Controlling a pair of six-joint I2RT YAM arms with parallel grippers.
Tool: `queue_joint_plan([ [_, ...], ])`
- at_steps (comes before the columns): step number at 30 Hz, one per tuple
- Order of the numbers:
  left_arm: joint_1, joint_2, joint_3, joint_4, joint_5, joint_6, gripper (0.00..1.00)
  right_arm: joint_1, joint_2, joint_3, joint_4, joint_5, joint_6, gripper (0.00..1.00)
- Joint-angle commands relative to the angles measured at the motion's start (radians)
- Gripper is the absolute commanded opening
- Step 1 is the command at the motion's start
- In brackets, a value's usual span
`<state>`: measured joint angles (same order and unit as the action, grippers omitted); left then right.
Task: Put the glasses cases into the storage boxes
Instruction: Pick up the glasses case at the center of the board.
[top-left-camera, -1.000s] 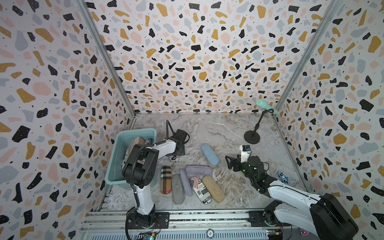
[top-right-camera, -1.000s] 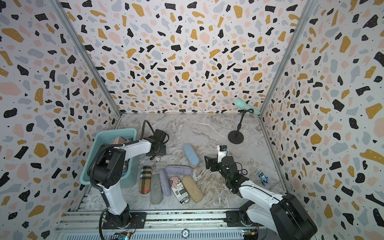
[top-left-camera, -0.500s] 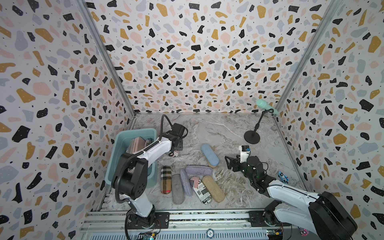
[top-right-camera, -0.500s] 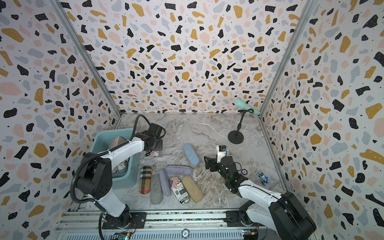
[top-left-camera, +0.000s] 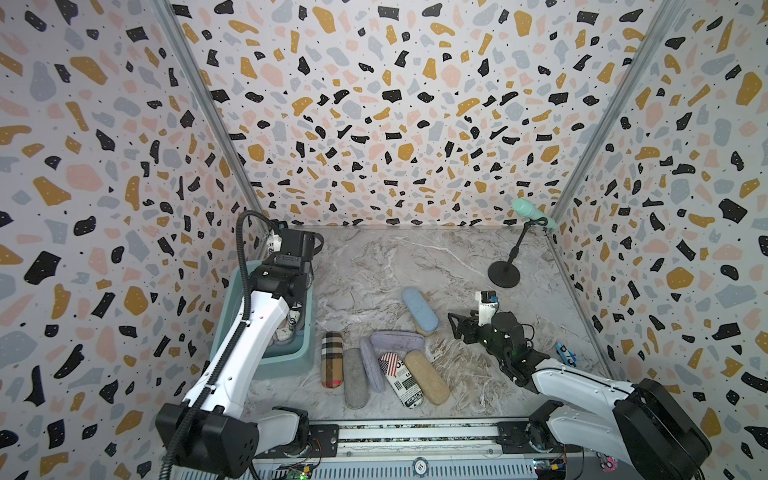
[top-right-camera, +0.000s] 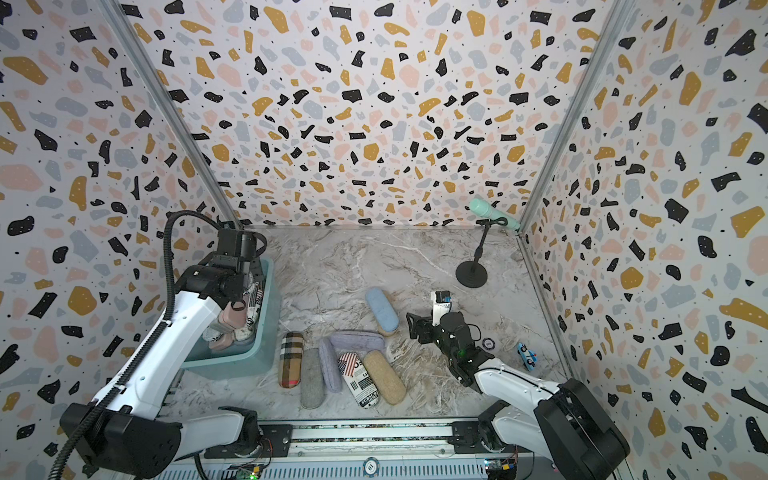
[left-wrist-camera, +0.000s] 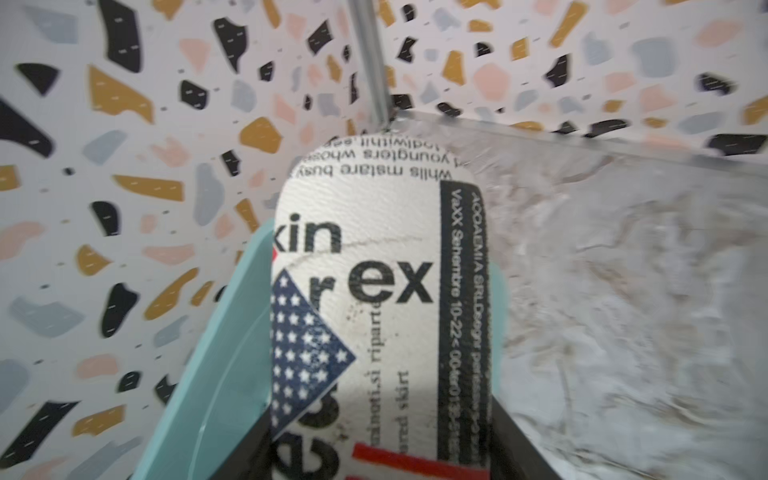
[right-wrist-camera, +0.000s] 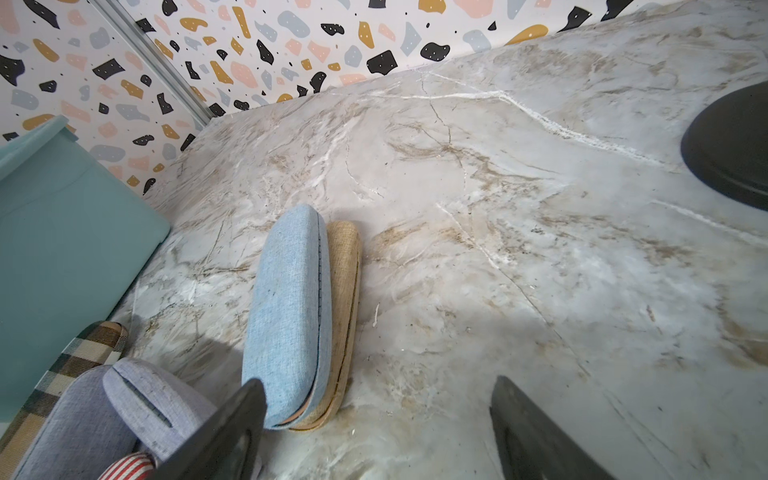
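Note:
The teal storage box (top-left-camera: 291, 362) (top-right-camera: 232, 366) stands at the left and holds several glasses cases, one of them pink (top-right-camera: 232, 318). My left gripper (left-wrist-camera: 380, 449) (top-right-camera: 245, 291) is shut on a white newsprint case with a US flag (left-wrist-camera: 374, 291) (top-right-camera: 255, 298), held over the box's right side. A row of cases lies on the marble: plaid (top-left-camera: 332, 359), grey (top-left-camera: 355, 378), lavender (top-left-camera: 397, 338), newsprint (top-left-camera: 401, 380) and tan (top-left-camera: 426, 376). My right gripper (top-left-camera: 457, 328) (right-wrist-camera: 378, 424) is open and low, just right of the light blue case (top-left-camera: 419, 309) (right-wrist-camera: 286, 307), which lies against a tan one (right-wrist-camera: 345, 291).
A mint microphone on a black stand (top-left-camera: 505, 274) is at the back right. A small blue toy car (top-left-camera: 566, 353) and a round token (top-right-camera: 487, 343) lie near the right wall. A metal rail (top-left-camera: 415, 436) runs along the front edge.
My left gripper closed on the newsprint case beside the box and carried it up and left over the box. The right gripper has hardly moved.

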<state>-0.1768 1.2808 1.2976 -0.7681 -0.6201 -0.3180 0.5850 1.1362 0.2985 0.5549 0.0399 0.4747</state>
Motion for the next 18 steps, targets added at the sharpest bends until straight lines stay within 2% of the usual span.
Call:
queue_joint_plan([
  [1,0.041,0.051,-0.041,-0.023,-0.09,0.041,0.56,0.006,0.005,0.036,0.019,-0.011,0.007,0.86],
  [4,0.12,0.108,-0.066,0.033,-0.005,0.061,0.55,0.006,0.005,0.037,0.018,-0.011,0.005,0.86],
  [9,0.131,0.228,-0.062,-0.002,-0.069,0.046,0.55,0.008,0.014,0.038,0.019,-0.006,0.005,0.86],
  [12,0.131,0.258,-0.074,0.004,-0.064,0.048,0.58,0.008,0.023,0.042,0.021,-0.017,0.007,0.86],
  [18,0.128,0.255,-0.057,-0.014,-0.082,0.044,0.81,0.009,0.028,0.047,0.015,-0.022,0.006,0.88],
])
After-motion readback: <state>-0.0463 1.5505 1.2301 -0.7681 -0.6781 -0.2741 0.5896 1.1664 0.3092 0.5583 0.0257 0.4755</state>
